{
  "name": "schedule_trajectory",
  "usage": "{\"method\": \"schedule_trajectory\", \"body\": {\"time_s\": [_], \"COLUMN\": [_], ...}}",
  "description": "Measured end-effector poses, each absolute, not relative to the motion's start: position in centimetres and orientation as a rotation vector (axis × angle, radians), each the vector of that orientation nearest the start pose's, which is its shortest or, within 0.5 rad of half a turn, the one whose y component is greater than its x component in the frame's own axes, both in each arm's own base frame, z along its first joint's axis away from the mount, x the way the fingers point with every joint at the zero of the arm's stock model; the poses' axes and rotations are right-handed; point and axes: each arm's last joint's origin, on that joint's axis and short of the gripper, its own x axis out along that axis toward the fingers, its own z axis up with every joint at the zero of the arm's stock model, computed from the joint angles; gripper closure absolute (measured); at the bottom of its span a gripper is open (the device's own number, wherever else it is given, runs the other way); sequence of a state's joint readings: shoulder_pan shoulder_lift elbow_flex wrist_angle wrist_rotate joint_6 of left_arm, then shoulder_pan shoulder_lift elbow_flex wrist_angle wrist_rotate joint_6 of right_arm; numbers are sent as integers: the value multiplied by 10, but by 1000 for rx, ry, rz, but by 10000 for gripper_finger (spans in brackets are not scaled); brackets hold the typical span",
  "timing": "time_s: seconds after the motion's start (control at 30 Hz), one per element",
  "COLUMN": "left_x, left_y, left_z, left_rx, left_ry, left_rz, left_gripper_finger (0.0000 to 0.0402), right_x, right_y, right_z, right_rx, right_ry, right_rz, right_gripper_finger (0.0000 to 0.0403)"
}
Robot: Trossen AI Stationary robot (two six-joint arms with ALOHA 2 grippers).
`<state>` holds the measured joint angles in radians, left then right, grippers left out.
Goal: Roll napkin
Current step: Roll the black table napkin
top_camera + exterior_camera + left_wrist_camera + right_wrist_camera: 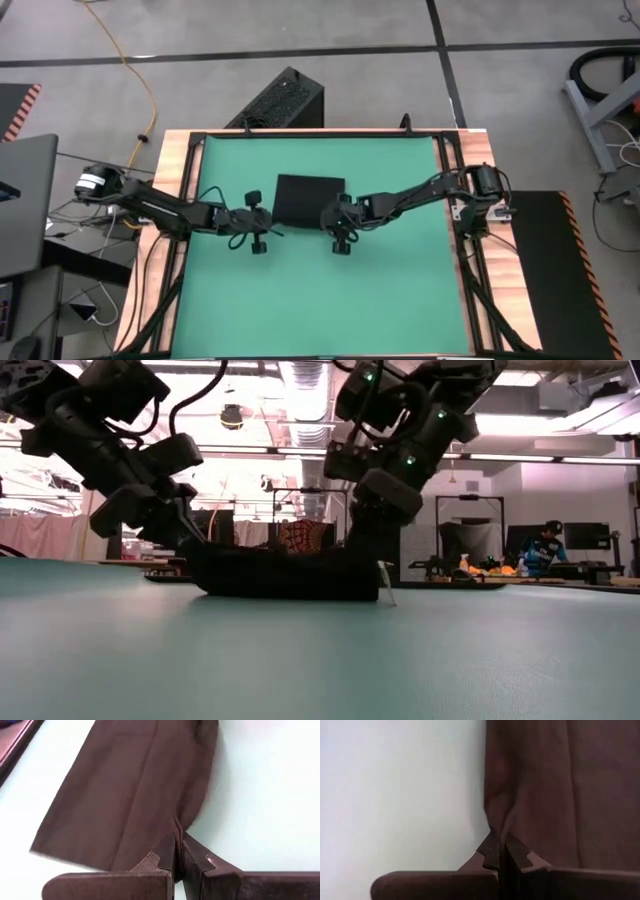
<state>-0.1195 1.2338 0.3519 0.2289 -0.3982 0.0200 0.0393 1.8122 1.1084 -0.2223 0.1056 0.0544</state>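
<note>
The black napkin (310,197) lies as a folded rectangle on the green table (320,300), with a small white tag (385,582) at one edge. My left gripper (273,214) is at its near left corner and shut on the cloth. My right gripper (328,214) is at its near right corner and also shut on the cloth. The napkin fills much of the left wrist view (135,785) and about the right half of the right wrist view (560,785). My left gripper pinches the napkin's near left corner (178,822) between its two fingers, slanting down from the table's left. The cloth puckers up at the pinch; its near edge is lifted off the table. My right gripper pinches the napkin's near right corner (501,827) between its two fingers, slanting down from the table's right. The near edge of the cloth rises into the fingers, held up between the two grippers.
A rigid black box with vent slots (280,100) stands on the floor beyond the table's far edge. The table's wooden rim (175,200) runs along both sides. Bare green surface lies toward the near edge.
</note>
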Motion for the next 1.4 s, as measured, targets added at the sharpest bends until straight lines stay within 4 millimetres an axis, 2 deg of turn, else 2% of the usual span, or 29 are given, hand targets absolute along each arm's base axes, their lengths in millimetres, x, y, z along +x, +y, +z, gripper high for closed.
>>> {"method": "schedule_trajectory", "body": {"time_s": [0.3, 0.87, 1.2, 1.4], "left_x": [207, 204, 211, 213], "left_y": [3, 50, 55, 55], "left_z": [144, 139, 121, 108], "left_rx": [188, 126, 107, 92], "left_ry": [672, 724, 766, 822], "left_rz": [324, 378, 356, 366], "left_gripper_finger": [401, 401, 401, 401], "right_x": [366, 364, 362, 365], "right_y": [-11, -55, -59, -65], "right_z": [170, 168, 166, 150], "right_rx": [33, 63, 47, 55], "right_ry": [934, 927, 941, 972], "right_rz": [-154, -248, -245, -259], "right_gripper_finger": [386, 386, 384, 382]}}
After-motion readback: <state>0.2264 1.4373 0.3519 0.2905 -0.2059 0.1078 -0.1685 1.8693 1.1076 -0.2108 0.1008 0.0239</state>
